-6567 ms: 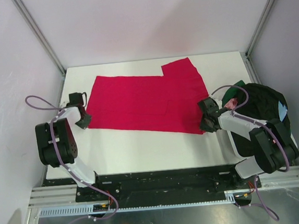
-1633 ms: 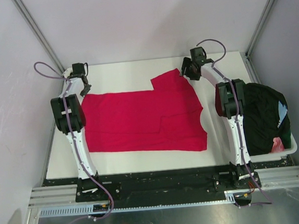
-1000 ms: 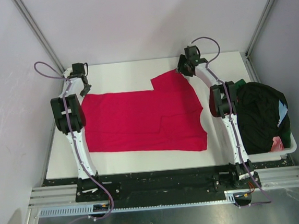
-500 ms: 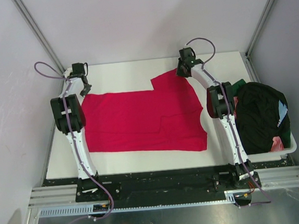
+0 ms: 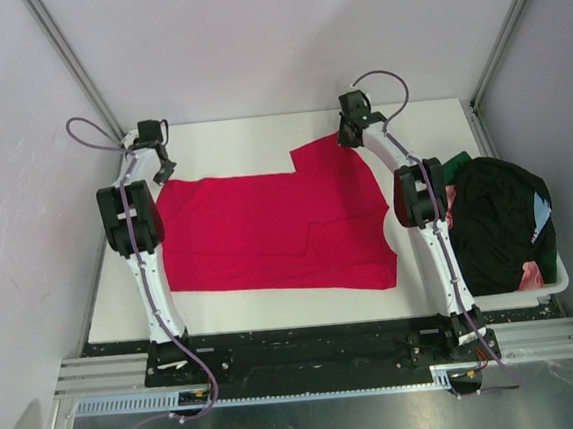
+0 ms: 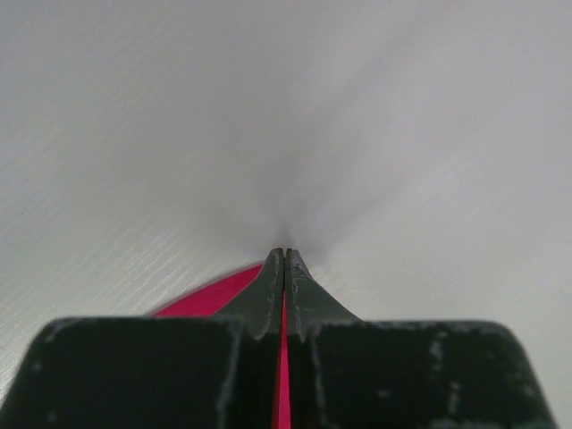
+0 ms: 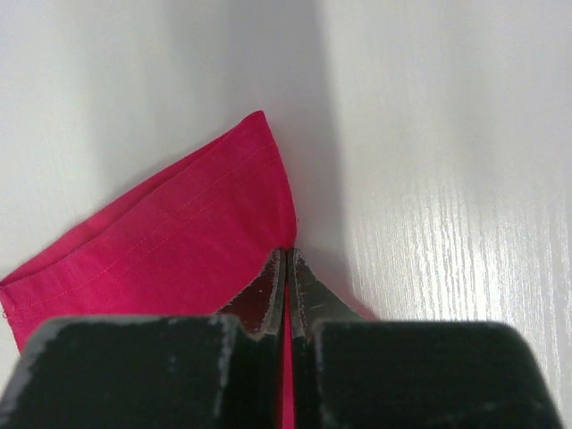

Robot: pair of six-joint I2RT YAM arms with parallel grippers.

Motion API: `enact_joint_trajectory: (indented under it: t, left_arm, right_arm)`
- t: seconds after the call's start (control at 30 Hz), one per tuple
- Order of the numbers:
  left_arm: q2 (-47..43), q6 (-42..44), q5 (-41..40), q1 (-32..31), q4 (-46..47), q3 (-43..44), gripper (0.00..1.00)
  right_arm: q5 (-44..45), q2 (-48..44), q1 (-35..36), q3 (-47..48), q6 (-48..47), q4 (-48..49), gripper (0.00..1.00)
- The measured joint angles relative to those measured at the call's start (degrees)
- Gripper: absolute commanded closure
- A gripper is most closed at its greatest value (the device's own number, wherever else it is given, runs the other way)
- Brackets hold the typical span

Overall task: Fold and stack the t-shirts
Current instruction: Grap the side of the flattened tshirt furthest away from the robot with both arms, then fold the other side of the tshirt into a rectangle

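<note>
Shirt (image 5: 267,226), where is it?
— Red, spread flat on the white bench (image 5: 274,298), reaching nearly to its far edge.
— Anything beside it?
— A bin (image 5: 561,273) of dark clothes (image 5: 497,216), at the bench's right edge.
— Held how?
— Left gripper (image 6: 284,261) is pinched tight on the shirt's far left corner. Right gripper (image 7: 287,261) is clamped on its far right corner.

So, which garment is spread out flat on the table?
The red t-shirt, pinched at its far edge by the left gripper and the right gripper. The dark clothes lie heaped in the white basket at the right.
</note>
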Motion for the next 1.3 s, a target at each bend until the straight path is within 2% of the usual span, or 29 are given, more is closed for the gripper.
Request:
enact_joint_trajectory:
  t: [0.53,0.73,1.0,1.3]
  left_arm:
    - [0.0,1.0,0.7,0.6,-0.6,5.0,1.0]
    - [-0.2,1.9,1.0,0.6,-0.5,6.0,1.0]
    - [-2.8,3.2,1.0,0.9,-0.4,3.7,1.0]
    - [-11.0,3.6,0.2,1.1,-0.4,-6.8,1.0]
  right_arm:
    - [1.0,-0.4,-1.5,0.6,-0.4,0.5,1.0]
    - [1.1,-5.0,-1.6,-1.2,-0.4,0.2,1.0]
    - [1.6,-19.5,-0.6,-15.2,0.7,0.5,1.0]
    - [1.5,-34.1,1.2,-37.2,3.1,1.2,1.0]
